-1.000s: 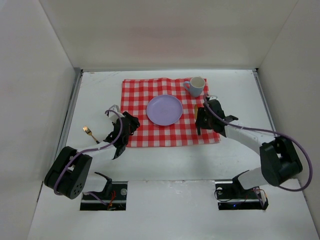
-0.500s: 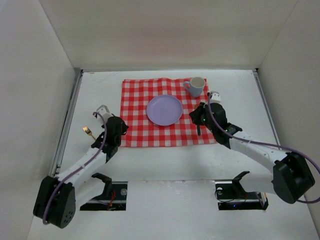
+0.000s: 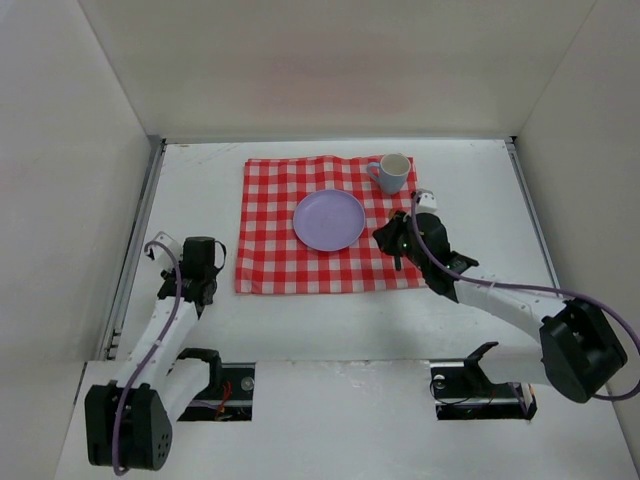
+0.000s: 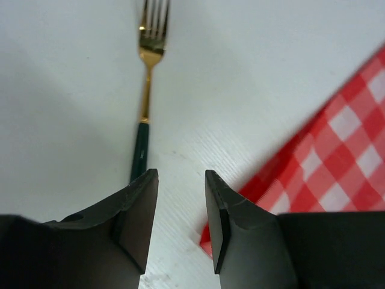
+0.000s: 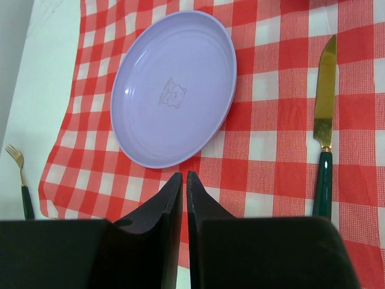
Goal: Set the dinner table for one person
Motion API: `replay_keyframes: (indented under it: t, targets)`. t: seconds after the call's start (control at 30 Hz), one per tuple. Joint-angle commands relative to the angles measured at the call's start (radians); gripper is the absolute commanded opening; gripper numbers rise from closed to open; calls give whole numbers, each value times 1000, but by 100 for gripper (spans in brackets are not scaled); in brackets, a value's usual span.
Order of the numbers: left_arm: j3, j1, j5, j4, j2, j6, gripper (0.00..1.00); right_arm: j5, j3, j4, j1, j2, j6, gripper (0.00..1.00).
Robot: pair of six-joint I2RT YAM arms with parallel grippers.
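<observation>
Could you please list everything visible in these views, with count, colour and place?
table: 1, white, under everything
cloth: 1, red-and-white checked, mid table
plate: 1, lilac, centre of cloth
mug: 1, pale, cloth's far right corner
knife: 1, gold, green handle, on cloth right of plate
fork: 1, gold, green handle, bare table left of cloth
left pincer: 1, black, open, between fork and cloth
right pincer: 1, black, nearly shut, above cloth by plate

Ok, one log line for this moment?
left gripper open, by fork | right gripper shut, empty, over cloth | plate, knife, mug on cloth
</observation>
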State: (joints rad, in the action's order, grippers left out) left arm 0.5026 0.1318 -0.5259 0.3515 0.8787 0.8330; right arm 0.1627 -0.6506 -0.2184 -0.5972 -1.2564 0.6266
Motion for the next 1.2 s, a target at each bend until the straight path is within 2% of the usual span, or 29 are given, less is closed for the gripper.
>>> replay_keyframes:
  t: [0.0, 0.2, 0.77, 0.87, 0.97, 1.03, 1.17]
  targets:
    - [-25, -71, 64, -20, 54, -9, 35, -11, -4, -70, -8, -17, 7, 13]
    - [-33, -99, 95, -66, 154, -41, 34, -26, -18, -62, -8, -51, 5, 15]
    - [-64, -165, 129, -71, 261, -6, 30, -20, -12, -55, -5, -40, 4, 19]
    - [-73, -180, 148, -91, 276, 0, 24, -17, -11, -55, -2, -34, 4, 22]
    - [-79, -198, 170, -112, 249, -8, 11, -14, -6, -56, 1, -29, 4, 30]
    - [-73, -202, 162, -105, 205, -23, 7, -12, -6, -55, 4, -31, 4, 36]
    - [-65, -174, 106, -86, 70, -66, 5, -12, -6, -55, 7, -32, 4, 38]
